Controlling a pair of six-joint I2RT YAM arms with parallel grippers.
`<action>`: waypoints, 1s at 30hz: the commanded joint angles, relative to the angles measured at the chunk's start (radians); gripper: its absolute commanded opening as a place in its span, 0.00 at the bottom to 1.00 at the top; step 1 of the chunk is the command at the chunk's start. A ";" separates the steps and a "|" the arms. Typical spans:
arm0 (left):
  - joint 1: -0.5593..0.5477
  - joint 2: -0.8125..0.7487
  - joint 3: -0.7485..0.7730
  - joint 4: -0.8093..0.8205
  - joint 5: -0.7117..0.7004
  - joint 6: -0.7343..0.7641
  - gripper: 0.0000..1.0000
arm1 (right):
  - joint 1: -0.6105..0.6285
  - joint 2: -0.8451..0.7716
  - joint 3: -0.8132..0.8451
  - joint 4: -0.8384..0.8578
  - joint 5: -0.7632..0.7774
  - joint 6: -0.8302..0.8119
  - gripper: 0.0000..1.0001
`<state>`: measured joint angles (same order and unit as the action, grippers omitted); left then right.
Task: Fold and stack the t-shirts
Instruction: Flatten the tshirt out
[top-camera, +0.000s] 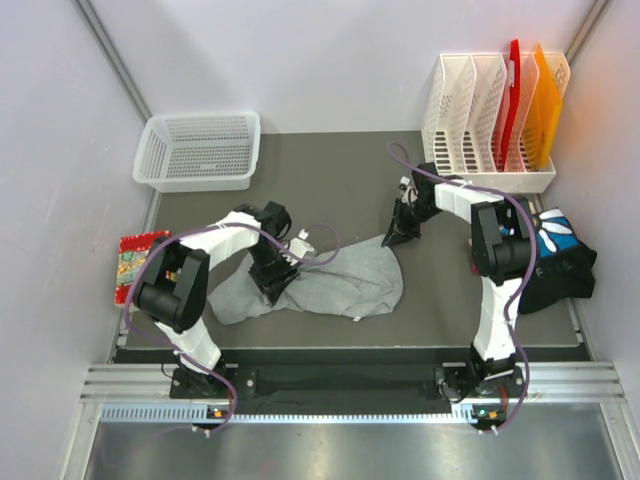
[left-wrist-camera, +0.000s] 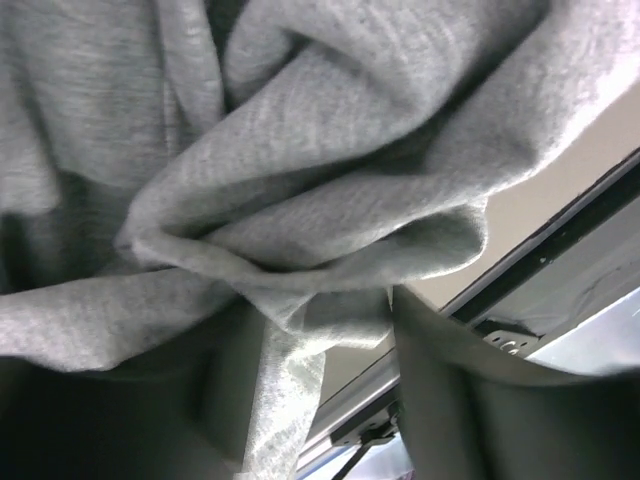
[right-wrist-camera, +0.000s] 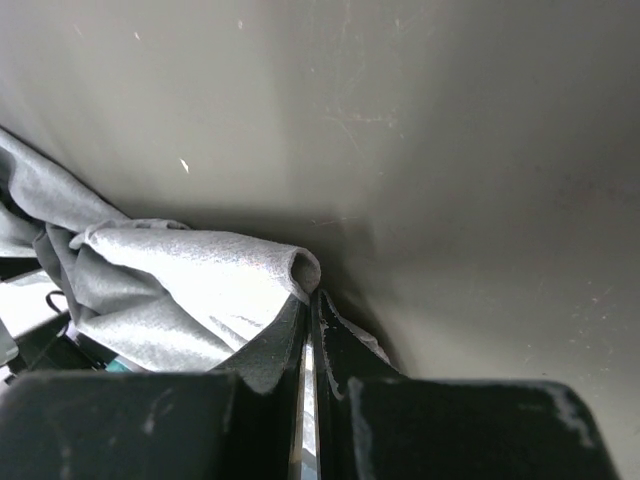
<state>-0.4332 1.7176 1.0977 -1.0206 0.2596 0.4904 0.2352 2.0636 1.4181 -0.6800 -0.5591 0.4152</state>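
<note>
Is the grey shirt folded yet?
No. The grey shirt lies crumpled and bunched on the table, pinched by the right gripper.

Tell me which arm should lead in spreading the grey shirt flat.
Probably the right. The right gripper is shut on an outer edge of the grey shirt, with bare table beyond it to pull toward. The left gripper is bunched in the crumpled middle.

t-shirt (top-camera: 330, 285) mid-table, basket (top-camera: 198, 150) behind — left
</note>
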 joint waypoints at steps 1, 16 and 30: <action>0.004 -0.010 0.040 0.014 -0.008 0.005 0.40 | 0.012 -0.060 -0.007 0.023 -0.007 -0.006 0.00; 0.152 -0.096 0.338 -0.118 -0.198 0.146 0.00 | -0.003 -0.091 0.168 -0.052 -0.010 -0.009 0.00; 0.390 -0.016 1.070 -0.090 -0.392 0.267 0.00 | -0.065 -0.505 0.417 -0.027 0.074 -0.029 0.00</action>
<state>-0.0452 1.7523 2.1475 -1.1687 -0.0731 0.7155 0.1806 1.7363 1.7916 -0.7357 -0.5293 0.4133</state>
